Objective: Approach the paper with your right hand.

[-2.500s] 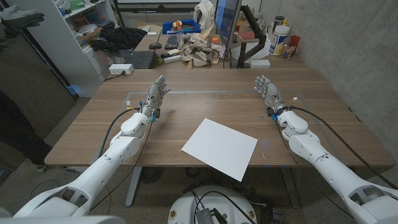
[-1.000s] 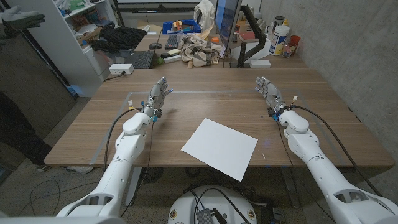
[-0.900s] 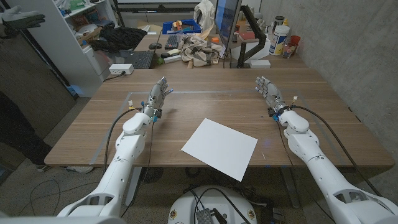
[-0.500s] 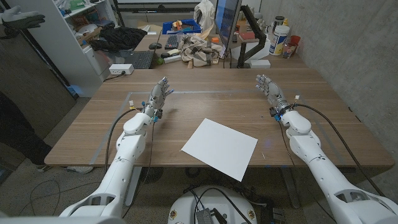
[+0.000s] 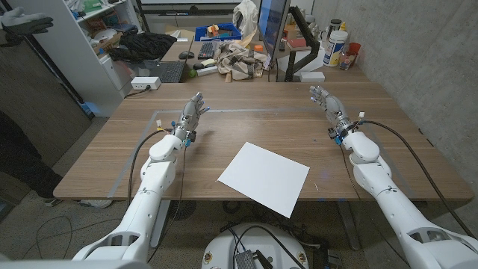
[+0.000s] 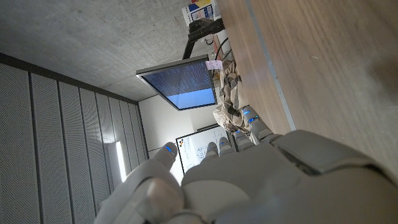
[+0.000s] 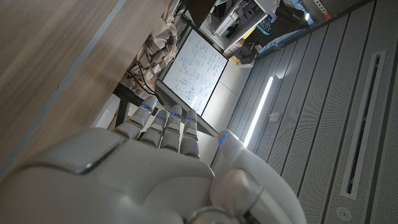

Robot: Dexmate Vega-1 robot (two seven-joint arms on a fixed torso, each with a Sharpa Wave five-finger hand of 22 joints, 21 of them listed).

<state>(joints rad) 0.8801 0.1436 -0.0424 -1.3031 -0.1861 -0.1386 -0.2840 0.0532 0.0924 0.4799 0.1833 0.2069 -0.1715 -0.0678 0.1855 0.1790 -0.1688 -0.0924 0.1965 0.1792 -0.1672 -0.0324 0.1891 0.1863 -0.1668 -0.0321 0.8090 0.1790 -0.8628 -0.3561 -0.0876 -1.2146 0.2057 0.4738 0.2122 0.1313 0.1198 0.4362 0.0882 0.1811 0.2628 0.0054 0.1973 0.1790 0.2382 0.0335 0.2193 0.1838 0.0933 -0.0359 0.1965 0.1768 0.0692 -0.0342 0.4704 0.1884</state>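
The paper [image 5: 264, 178], a white sheet, lies flat and skewed on the wooden table [image 5: 246, 127], near its front edge, about midway between the two arms. One corner sits at or just past the table's edge; hard to tell which. Nothing touches the sheet.

Right hand [image 5: 327, 104] is raised over the far right part of the table, well apart from the paper, fingers stretched out and side by side, holding nothing. In the right wrist view the right hand [image 7: 155, 168] shows from the back, fingers [image 7: 174, 127] straight and side by side; palm side hidden.

Left hand [image 5: 190, 115] is up over the far left part of the table, fingers spread, empty, also well apart from the paper. In the left wrist view only its back [image 6: 249, 180] shows.

Behind the table: a monitor [image 5: 272, 22], a laptop [image 5: 163, 72], a blue bin [image 5: 219, 32] with contents too small to make out, white bottles [image 5: 334, 43] by the wall. A person's hand [image 5: 22, 21] is cut off at the far left edge.
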